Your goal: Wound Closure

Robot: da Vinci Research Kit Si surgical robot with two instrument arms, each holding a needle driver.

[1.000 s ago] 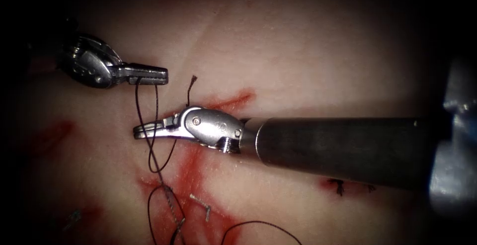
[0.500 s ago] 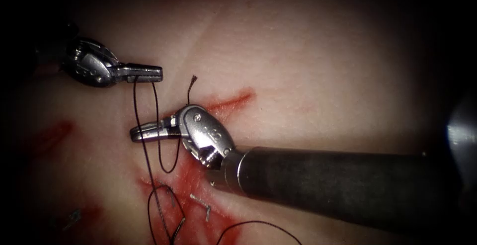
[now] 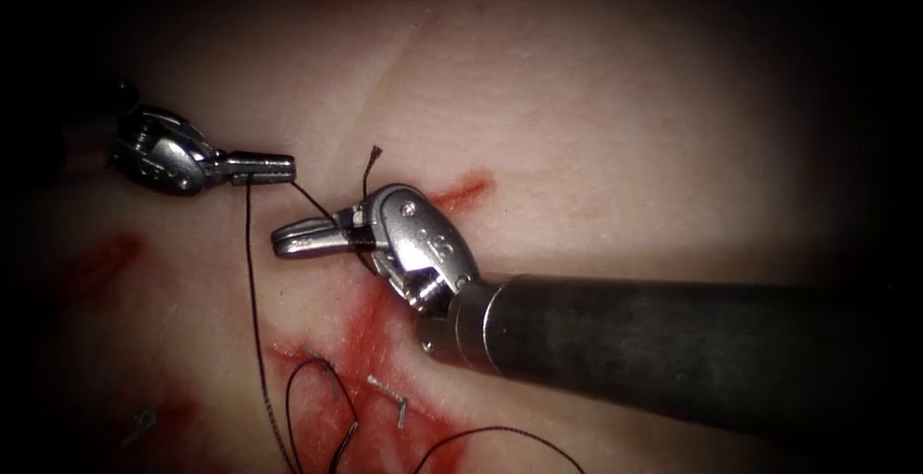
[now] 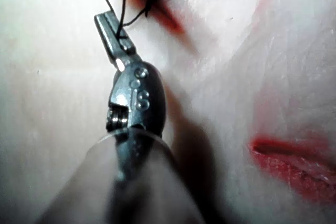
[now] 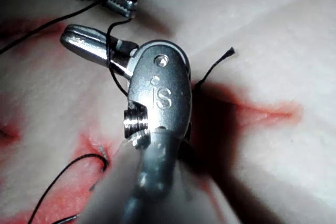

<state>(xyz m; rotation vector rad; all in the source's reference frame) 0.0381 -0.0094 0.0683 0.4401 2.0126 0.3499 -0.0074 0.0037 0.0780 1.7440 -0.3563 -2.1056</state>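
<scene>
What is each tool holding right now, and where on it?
The left tool grips the thread near its jaw tips. The right tool has thread wrapped around its jaws; whether it grips anything cannot be told.

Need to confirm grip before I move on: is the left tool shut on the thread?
Shut on it. The left tool has its jaws together, with the thread pinched between them and running off.

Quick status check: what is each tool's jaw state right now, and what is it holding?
Left tool: shut on the thread.
Right tool: thread wound around its jaws; open or shut cannot be told.
</scene>
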